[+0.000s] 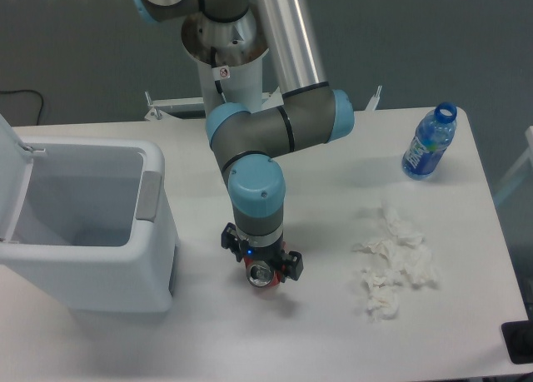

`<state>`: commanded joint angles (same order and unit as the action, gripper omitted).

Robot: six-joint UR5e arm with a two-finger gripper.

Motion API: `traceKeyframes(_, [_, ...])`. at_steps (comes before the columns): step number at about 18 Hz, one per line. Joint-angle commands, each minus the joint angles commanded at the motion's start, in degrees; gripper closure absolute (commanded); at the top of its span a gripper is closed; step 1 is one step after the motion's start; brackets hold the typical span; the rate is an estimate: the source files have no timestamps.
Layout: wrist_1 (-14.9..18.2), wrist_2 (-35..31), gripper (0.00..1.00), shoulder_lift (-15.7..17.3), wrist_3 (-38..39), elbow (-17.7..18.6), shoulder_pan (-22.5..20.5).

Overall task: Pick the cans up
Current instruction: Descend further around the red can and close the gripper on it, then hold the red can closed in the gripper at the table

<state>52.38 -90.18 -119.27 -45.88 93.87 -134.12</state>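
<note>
red can on table, between fingers

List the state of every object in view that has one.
Red can: on the table, between the gripper's fingers.
Gripper: lowered around the can; closure unclear.
White bin: lid open, nothing visible inside.
Blue-labelled plastic bottle: capped, upright.
Tissues: crumpled, lying loose on the table.

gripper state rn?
Gripper: down around the red can, fingers on either side of it; whether it has clamped shut cannot be told from this view.
</note>
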Motion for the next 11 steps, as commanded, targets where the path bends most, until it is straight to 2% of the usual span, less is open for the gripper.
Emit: traceKeyframes(11, [0.0, 0.0, 0.00, -1.1, -0.1, -0.7, 0.0])
